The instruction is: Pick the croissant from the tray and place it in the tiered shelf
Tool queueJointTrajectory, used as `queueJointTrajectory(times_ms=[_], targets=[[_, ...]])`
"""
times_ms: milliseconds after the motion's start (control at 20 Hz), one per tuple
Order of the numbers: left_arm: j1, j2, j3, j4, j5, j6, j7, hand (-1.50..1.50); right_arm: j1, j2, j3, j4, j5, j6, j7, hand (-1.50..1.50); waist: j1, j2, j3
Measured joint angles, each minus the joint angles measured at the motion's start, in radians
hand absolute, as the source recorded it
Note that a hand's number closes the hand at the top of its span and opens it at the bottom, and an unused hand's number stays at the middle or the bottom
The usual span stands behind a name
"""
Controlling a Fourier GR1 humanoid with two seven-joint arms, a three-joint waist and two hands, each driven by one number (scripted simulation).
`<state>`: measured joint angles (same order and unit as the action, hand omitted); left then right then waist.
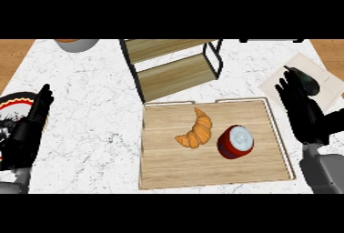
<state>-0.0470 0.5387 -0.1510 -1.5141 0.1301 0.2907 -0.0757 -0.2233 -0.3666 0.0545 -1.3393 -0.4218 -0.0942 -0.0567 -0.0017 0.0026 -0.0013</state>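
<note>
Croissant [195, 131]: one, golden-brown, curved and ridged, lying at the middle of the frame on the upper left part of a wooden tray [201, 175], untouched by either hand.

Nearest, at the lower corners, two grey forearms come in. The left hand [27, 129] shows at the left edge and the right hand [302, 111] at the right edge. Both are black, with fingers straight and pointing up, and hold nothing.

The single tray is a light, grained rectangle with a thin pale rim. It holds two things: the croissant and, just to its right and apart from it, a round red item [235, 141] with a pale bluish-white top, tilted. What it is cannot be told.

The tray rests on a white marble counter [94, 136] with grey veining.

At the left edge, one round plate [17, 102] with a black, red and yellow pattern lies partly behind the left hand.

At the right, one pale flat board [322, 84] lies at an angle, with a dark oval thing [310, 84] on it, partly hidden by the right hand's fingers.

Beyond the tray, at upper centre, stands one tiered shelf [176, 75]: a black thin-bar frame with two wooden-plank levels showing, nothing on them.

Farthest, at upper left, one grey bowl [77, 44] is cut by the frame, with something orange-brown inside.
</note>
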Motion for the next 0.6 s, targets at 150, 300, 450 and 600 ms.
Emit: queueJointTrajectory(times_ms=[150, 300, 450, 600], targets=[[-0.01, -0.032, 0.012, -0.017, 0.01, 0.004, 0.024, 0.0, -0.036, 0.06, 0.054, -0.034, 0.075, -0.092, 0.026, 1.5, 0.004, -0.002, 0.001], [-0.042, -0.073, 0.026, -0.039, 0.042, 0.019, 0.052, 0.0, -0.155, 0.115, 0.117, -0.042, 0.169, -0.211, 0.101, 1.5, 0.016, -0.003, 0.0], [-0.04, -0.113, 0.022, -0.065, 0.072, 0.031, 0.084, 0.0, -0.172, 0.159, 0.1, -0.002, 0.251, -0.396, 0.142, -1.5, 0.016, -0.005, -0.002], [-0.032, -0.14, 0.024, -0.091, 0.083, 0.038, 0.115, 0.0, -0.174, 0.245, 0.111, -0.019, 0.27, -0.471, 0.115, -1.5, 0.011, -0.004, 0.0]])
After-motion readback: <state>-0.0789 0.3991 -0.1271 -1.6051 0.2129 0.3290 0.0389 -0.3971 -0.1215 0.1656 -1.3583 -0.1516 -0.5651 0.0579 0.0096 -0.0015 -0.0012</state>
